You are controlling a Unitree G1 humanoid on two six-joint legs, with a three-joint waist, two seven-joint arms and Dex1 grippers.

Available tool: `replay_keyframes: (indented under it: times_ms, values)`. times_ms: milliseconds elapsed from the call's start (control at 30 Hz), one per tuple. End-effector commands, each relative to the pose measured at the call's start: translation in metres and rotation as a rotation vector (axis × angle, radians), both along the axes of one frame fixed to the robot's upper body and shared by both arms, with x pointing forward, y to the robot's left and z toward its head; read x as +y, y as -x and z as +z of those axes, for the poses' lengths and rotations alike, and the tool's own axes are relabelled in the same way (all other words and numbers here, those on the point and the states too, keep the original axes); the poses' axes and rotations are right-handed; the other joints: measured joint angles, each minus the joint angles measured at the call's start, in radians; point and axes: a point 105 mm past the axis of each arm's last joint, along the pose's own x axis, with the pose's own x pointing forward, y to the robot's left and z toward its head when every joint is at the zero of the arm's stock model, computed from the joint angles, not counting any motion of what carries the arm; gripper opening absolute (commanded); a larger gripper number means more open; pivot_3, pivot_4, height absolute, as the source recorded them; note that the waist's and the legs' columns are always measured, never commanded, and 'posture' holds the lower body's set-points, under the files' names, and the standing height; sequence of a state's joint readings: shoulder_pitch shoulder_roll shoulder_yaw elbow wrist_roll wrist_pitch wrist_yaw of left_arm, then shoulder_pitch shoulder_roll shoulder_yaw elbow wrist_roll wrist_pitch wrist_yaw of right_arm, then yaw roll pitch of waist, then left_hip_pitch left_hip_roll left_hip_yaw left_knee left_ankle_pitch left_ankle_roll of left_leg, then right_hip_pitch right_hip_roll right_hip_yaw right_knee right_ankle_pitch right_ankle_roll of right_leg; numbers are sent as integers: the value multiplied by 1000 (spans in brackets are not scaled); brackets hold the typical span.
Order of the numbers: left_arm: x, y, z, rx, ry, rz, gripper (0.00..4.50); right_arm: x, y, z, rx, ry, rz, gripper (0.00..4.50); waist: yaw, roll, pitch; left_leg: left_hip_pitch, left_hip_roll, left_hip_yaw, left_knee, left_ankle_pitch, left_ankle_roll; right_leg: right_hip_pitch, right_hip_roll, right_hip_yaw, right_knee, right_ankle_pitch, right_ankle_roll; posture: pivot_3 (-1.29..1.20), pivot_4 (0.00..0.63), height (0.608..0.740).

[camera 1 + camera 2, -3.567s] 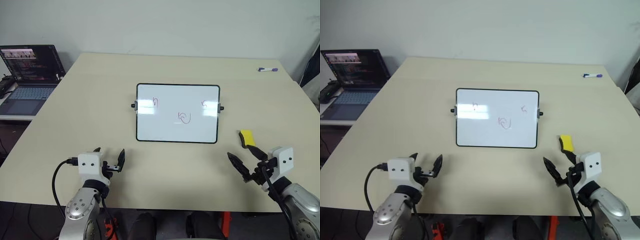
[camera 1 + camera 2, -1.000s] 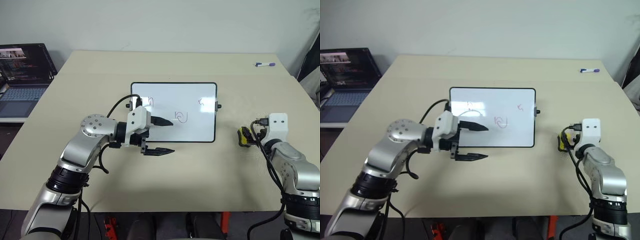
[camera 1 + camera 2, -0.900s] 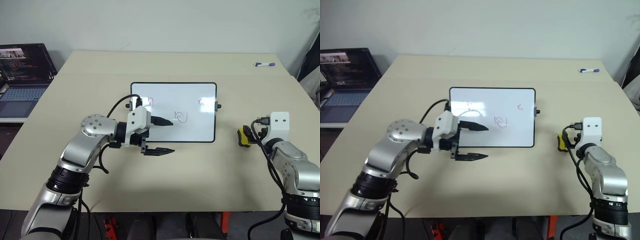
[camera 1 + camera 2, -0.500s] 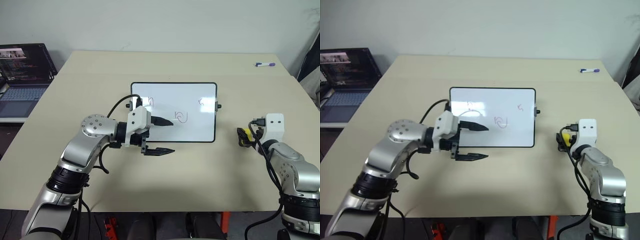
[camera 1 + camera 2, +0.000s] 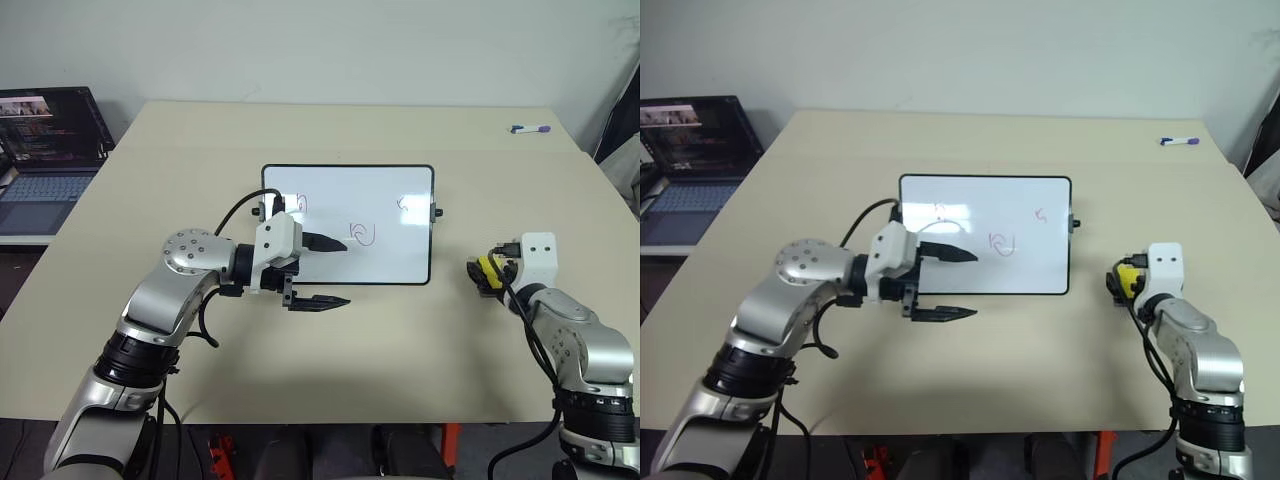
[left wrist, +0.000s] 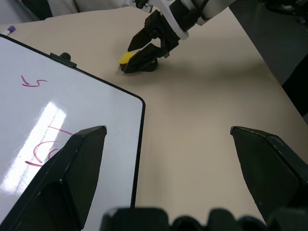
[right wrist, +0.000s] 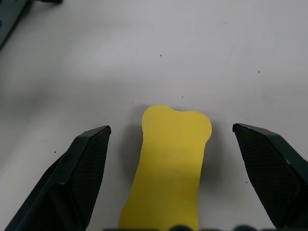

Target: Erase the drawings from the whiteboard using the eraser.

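Both fingers of the released right tool [image 7: 173, 178] flank the eraser [image 7: 171, 163], untouched, between them.

Yellow eraser [image 7: 168, 168], white black-framed whiteboard [image 5: 390, 205], tan table [image 5: 400, 340].

Eraser [image 7: 168, 168] near end cut off

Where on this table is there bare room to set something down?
Free: the table strip nearer than the whiteboard, between the left gripper and right gripper; also the far stretch between whiteboard and marker. Crowded: around the eraser, which lies between the right gripper's open fingers.
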State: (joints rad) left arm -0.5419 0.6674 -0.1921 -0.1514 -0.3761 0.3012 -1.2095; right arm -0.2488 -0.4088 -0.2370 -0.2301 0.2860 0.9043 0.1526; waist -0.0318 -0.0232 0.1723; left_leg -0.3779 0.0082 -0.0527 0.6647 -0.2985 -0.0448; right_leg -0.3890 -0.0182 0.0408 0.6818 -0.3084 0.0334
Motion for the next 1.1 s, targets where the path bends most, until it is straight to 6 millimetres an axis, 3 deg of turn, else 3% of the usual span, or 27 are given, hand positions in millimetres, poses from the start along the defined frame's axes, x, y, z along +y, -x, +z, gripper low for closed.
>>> replay_keyframes:
  times_ms: [33, 200, 300, 400, 500, 633, 767, 933, 1100]
  values:
    - [0, 2, 9, -42, 15, -5, 4500, -3, -1, 8, -39, 12, -14, 3849, 0, 0, 0, 0, 0, 0, 0, 0, 0, 0, 0, 0, 0, 0, 0, 0, 150, 740]
    - [0, 1, 9, -41, 18, 2, 4500, -5, -2, 11, -55, 4, -28, 1997, 0, 0, 0, 0, 0, 0, 0, 0, 0, 0, 0, 0, 0, 0, 0, 0, 150, 740]
    - [3, -1, 7, -31, 22, 26, 4500, -5, -2, 11, -58, -9, -29, 1266, 0, 0, 0, 0, 0, 0, 0, 0, 0, 0, 0, 0, 0, 0, 0, 0, 150, 740]
    - [6, -4, 5, -29, 25, 62, 4500, -4, -1, 12, -59, -11, -27, 1216, 0, 0, 0, 0, 0, 0, 0, 0, 0, 0, 0, 0, 0, 0, 0, 0, 150, 740]
    - [19, -16, 7, -53, 81, 218, 4500, 5, 4, 25, -107, 22, 29, 1193, 0, 0, 0, 0, 0, 0, 0, 0, 0, 0, 0, 0, 0, 0, 0, 0, 150, 740]
    - [30, -20, 3, -49, 139, 378, 4500, 32, 18, 48, -222, 112, 184, 1192, 0, 0, 0, 0, 1, 0, 0, 0, 0, -1, -2, 0, 0, 0, 0, 0, 150, 740]
    - [19, -12, 6, -41, 200, 409, 4500, 73, 31, 69, -334, 79, 334, 1165, 1, 0, 0, -1, 1, -1, 0, 0, 0, 0, -2, 0, 0, 0, 0, 0, 150, 740]
    - [9, -19, 22, -55, 280, 421, 4500, 102, 12, 101, -466, 123, 411, 1153, -1, 0, 0, 0, 0, -1, 5, 0, 0, 0, -1, 0, 4, 2, 2, 0, 150, 740]
    - [7, -26, 23, -51, 288, 428, 4500, 121, -22, 105, -498, 213, 438, 1144, -1, 0, 0, 1, 0, -1, 8, 0, 0, 1, 0, 0, 7, 2, 2, 0, 150, 740]
